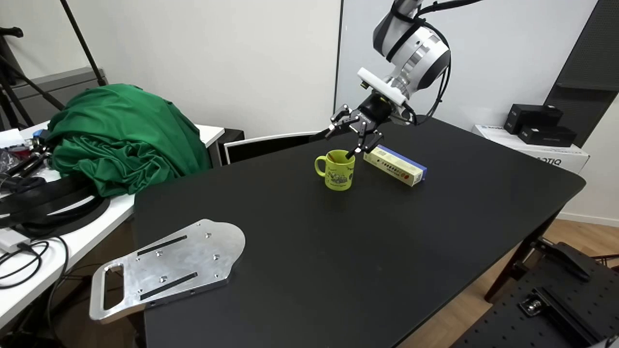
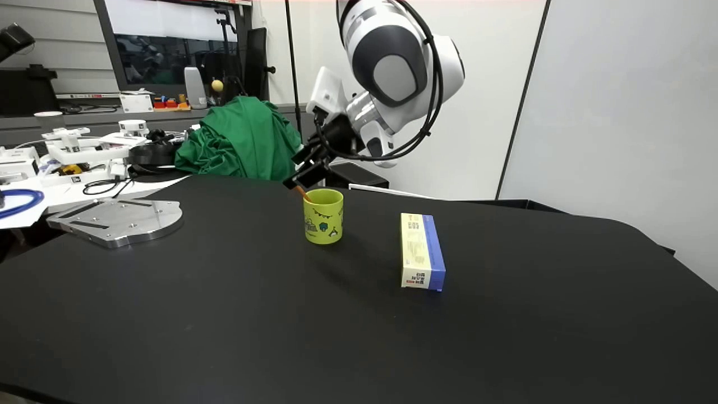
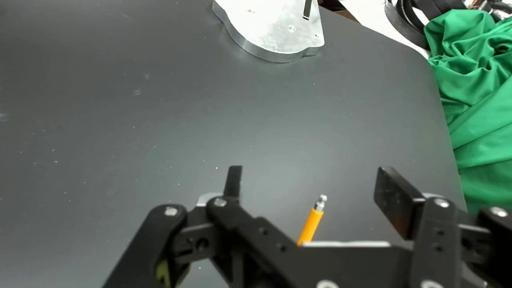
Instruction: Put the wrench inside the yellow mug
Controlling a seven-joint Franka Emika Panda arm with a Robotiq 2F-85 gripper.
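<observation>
The yellow mug (image 1: 340, 175) stands upright on the black table and also shows in an exterior view (image 2: 323, 220). The wrench, a thin orange rod with a silver end, leans inside the mug. Its orange part shows at the mug's rim in both exterior views (image 1: 331, 157) (image 2: 303, 194). In the wrist view the wrench (image 3: 311, 224) points up between the finger pads, touching neither; its lower part is hidden behind the gripper. My gripper (image 3: 310, 180) is open, tilted, just above the mug, and also shows in both exterior views (image 1: 342, 141) (image 2: 296, 169). Only a yellow-green patch of mug shows in the wrist view.
A yellow, white and blue box (image 1: 392, 165) lies on the table (image 1: 290, 270) beside the mug. A silver metal plate (image 1: 179, 261) lies at the table's edge. A green cloth (image 1: 121, 140) is heaped on a white side table. A wall stands behind the table.
</observation>
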